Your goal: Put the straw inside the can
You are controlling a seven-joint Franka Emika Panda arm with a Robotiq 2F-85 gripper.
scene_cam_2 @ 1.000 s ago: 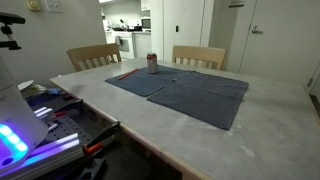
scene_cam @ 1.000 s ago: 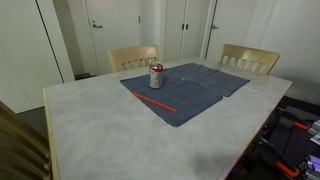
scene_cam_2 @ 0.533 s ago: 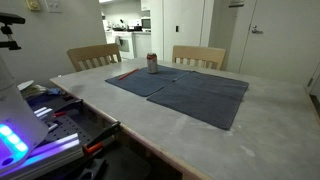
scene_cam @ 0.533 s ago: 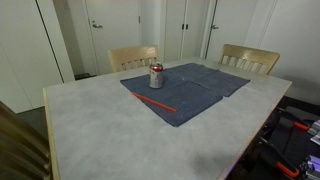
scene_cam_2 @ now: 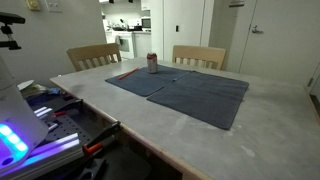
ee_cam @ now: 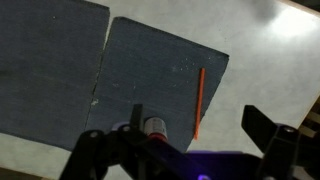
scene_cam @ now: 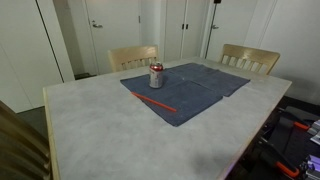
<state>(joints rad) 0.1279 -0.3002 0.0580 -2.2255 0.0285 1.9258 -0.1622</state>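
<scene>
A silver can (scene_cam: 156, 76) with red markings stands upright on a blue cloth (scene_cam: 195, 88) on the table. The thin red straw (scene_cam: 155, 102) lies flat at the cloth's near edge, apart from the can. In an exterior view the can (scene_cam_2: 152, 63) sits at the cloth's far corner, with the straw (scene_cam_2: 125, 73) beside it. From high above, the wrist view shows the can (ee_cam: 155, 127) and the straw (ee_cam: 199, 100) side by side. My gripper (ee_cam: 180, 150) hangs open over them with nothing between its fingers. Part of the arm shows at the left edge of the second exterior view.
Two wooden chairs (scene_cam: 133, 58) (scene_cam: 250, 58) stand at the table's far side. A second blue cloth (ee_cam: 40, 60) lies next to the first. The table edge (scene_cam: 60, 150) is near, and cluttered gear (scene_cam_2: 50, 110) sits beside the table.
</scene>
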